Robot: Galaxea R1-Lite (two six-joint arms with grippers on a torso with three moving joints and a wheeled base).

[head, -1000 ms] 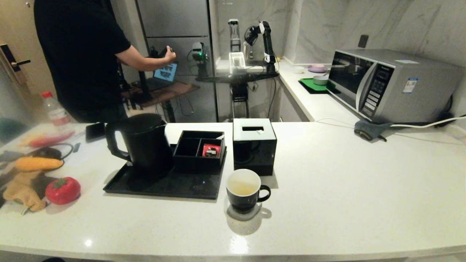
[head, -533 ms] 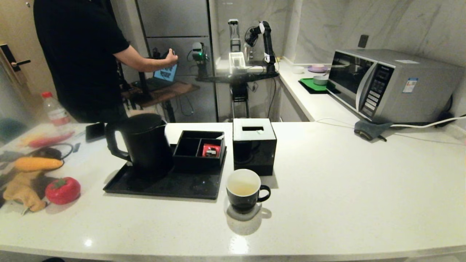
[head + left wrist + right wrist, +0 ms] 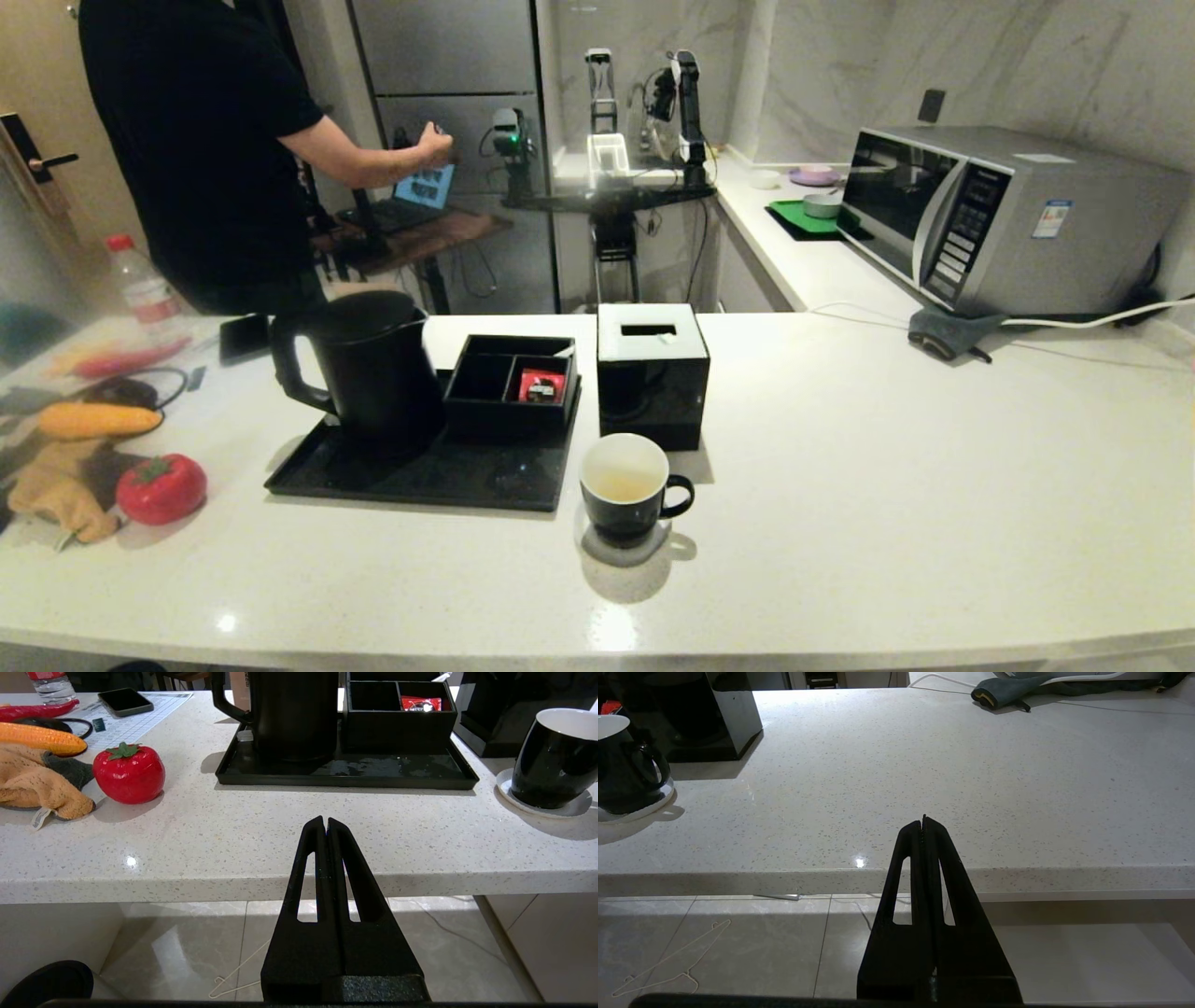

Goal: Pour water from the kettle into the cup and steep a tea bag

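Note:
The tall black kettle (image 3: 369, 364) (image 3: 294, 714) stands upright on a black tray (image 3: 373, 471) (image 3: 345, 772), handle to the left. The black cup (image 3: 627, 490) (image 3: 556, 760) (image 3: 623, 774) with a white inside sits on a white coaster in front of the tray's right end, holding a little yellowish water (image 3: 620, 485). No tea bag shows in the cup. My left gripper (image 3: 325, 822) is shut and empty, held before the counter's front edge. My right gripper (image 3: 923, 820) is shut and empty too, parked off the front edge, right of the cup.
A divided black box (image 3: 512, 381) with a red packet (image 3: 541, 385) sits on the tray. A black cube box with a white top (image 3: 651, 373) stands behind the cup. A red tomato toy (image 3: 161, 487), cloths and corn lie left. A microwave (image 3: 1008, 219) stands far right. A person (image 3: 205, 140) works behind.
My left arm has not moved, my right has shifted and turned a little, and nothing on the counter has shifted. The person and the arm in the background have moved slightly.

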